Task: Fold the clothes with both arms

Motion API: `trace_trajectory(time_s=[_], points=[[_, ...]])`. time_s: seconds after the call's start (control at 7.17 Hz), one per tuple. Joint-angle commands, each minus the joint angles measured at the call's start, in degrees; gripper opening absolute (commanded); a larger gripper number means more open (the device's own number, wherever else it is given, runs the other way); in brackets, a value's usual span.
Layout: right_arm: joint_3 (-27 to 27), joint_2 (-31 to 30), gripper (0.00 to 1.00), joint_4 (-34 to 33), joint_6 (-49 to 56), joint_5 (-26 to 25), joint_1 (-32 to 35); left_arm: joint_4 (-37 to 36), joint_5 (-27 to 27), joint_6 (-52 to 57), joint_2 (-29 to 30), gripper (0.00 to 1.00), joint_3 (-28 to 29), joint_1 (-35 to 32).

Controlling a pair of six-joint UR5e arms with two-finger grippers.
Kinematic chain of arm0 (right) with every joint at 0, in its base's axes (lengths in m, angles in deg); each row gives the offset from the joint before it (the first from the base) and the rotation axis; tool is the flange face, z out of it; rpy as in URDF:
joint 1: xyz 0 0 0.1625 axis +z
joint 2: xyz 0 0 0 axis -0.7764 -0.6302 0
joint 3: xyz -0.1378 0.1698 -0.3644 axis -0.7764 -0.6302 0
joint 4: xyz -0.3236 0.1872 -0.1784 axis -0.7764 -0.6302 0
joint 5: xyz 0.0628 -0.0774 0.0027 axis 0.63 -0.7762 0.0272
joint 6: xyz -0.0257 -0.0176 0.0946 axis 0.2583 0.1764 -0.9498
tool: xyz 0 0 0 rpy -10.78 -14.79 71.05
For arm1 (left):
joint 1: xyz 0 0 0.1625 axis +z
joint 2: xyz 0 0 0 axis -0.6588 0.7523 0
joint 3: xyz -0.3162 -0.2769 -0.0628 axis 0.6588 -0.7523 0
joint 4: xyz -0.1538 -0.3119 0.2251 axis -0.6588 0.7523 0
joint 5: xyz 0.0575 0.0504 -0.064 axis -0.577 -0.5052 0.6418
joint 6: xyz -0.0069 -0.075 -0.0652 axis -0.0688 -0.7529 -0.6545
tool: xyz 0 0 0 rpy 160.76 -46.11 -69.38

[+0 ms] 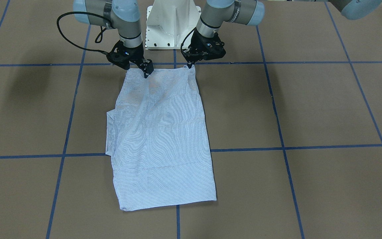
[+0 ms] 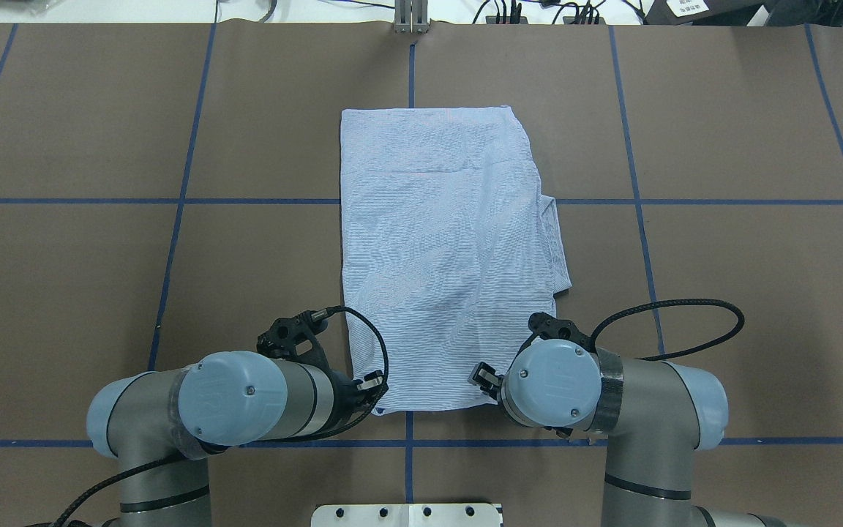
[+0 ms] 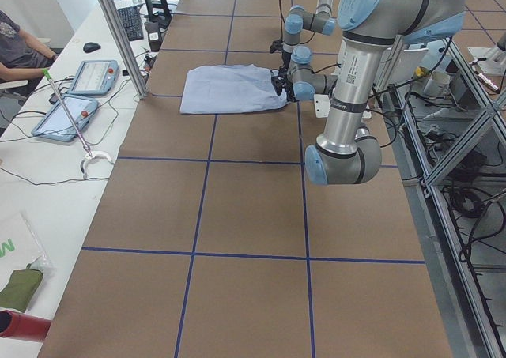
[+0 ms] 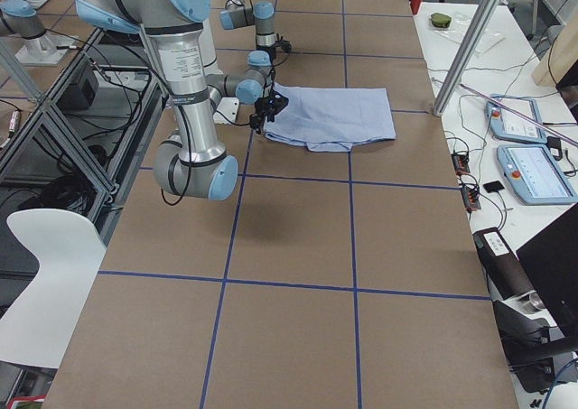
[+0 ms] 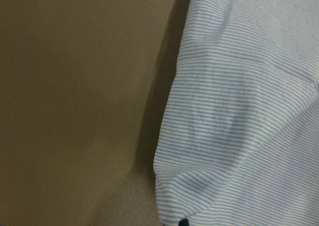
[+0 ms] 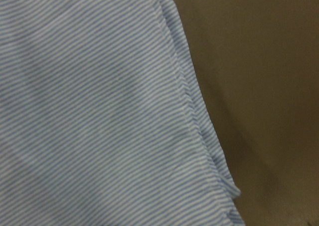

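The light blue striped shirt (image 1: pixel 164 139) lies folded into a long rectangle in the middle of the table, and also shows in the overhead view (image 2: pixel 443 241). A sleeve fold (image 2: pixel 557 249) sticks out on its side toward my right arm. My left gripper (image 1: pixel 190 65) is shut on the shirt's corner nearest the robot, also in the overhead view (image 2: pixel 376 386). My right gripper (image 1: pixel 146 71) is open at the other near corner (image 2: pixel 483 376). That near edge is raised a little off the table. Both wrist views show striped cloth close up (image 5: pixel 239 116) (image 6: pixel 89 111). Collar, buttons and pocket are hidden.
The white pedestal base (image 1: pixel 171 26) stands just behind the grippers. The brown table (image 2: pixel 721 293) is marked with a grid of blue tape. An operators' bench with tablets (image 3: pixel 79 97) and a metal post (image 3: pixel 122 38) lies beyond the shirt's far end.
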Motion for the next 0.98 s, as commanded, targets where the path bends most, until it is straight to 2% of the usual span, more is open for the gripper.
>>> trace_trajectory(time_s=[0.0,0.14,0.28,0.56,0.84], points=[[-0.04,-0.07,0.93,0.0,0.0,0.07,0.0,0.0,-0.09,-0.04,0.0,0.0,0.01,0.0],[0.05,-0.24,0.79,0.0,0.0,0.07,0.08,0.0,-0.09,0.05,0.0,0.0,0.01,0.0],[0.05,-0.24,0.77,0.0,0.0,0.16,0.08,0.0,-0.09,-0.04,0.0,0.0,0.01,0.09],[0.05,-0.42,0.78,0.0,0.0,0.33,0.08,0.0,-0.09,-0.04,0.0,0.0,0.09,0.09],[0.05,-0.51,0.85,-0.09,0.0,0.42,0.08,0.0,-0.09,-0.04,0.0,0.0,0.09,0.09]])
